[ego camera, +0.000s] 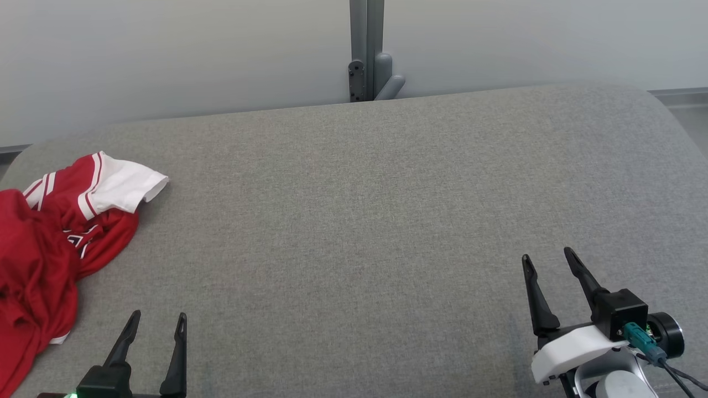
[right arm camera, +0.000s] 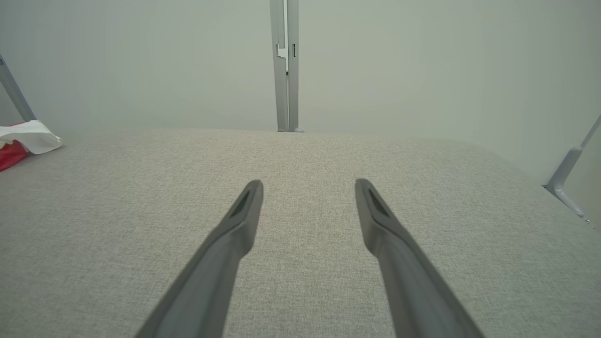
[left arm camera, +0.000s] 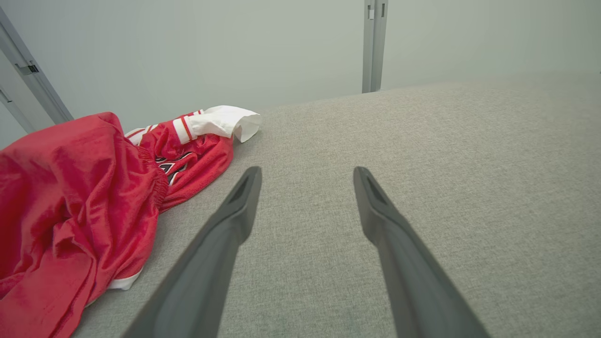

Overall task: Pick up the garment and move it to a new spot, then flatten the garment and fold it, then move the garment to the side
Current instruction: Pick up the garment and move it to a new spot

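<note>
1. Lying crumpled at the left end of the grey bench (ego camera: 354, 210), the red garment (ego camera: 50, 243) runs off the left and bottom edges of the head view, so its full outline cannot be made out.
2. A white sleeve (ego camera: 130, 188) with red stripes sticks out of the heap toward the back of the bench.
3. Dark lettering (left arm camera: 171, 166) shows between folds in the left wrist view, too creased to read.
4. The folds hide most of the cloth, and front cannot be told from back.
5. The left pincer (ego camera: 159, 316) sits at the lower left of the head view with its two dark fingers apart and nothing between them. It is near the garment without touching it, and its base is cut off by the bottom edge.
6. The right pincer (ego camera: 547, 255) is at the lower right, fingers likewise apart and empty, well apart from the garment. The arm behind its white housing (ego camera: 569, 348) and green plug (ego camera: 641, 337) is cut off at the corner.
7. Neither pincer's tips touch the bench; both hang above it.
8. In the right wrist view the garment (right arm camera: 28, 136) is cut by the left edge, leaving a white sleeve end and a scrap of red.
9. A grey post (ego camera: 366, 50) stands behind the bench against a pale wall (ego camera: 166, 55), its foot hidden by the bench's far edge.
</note>
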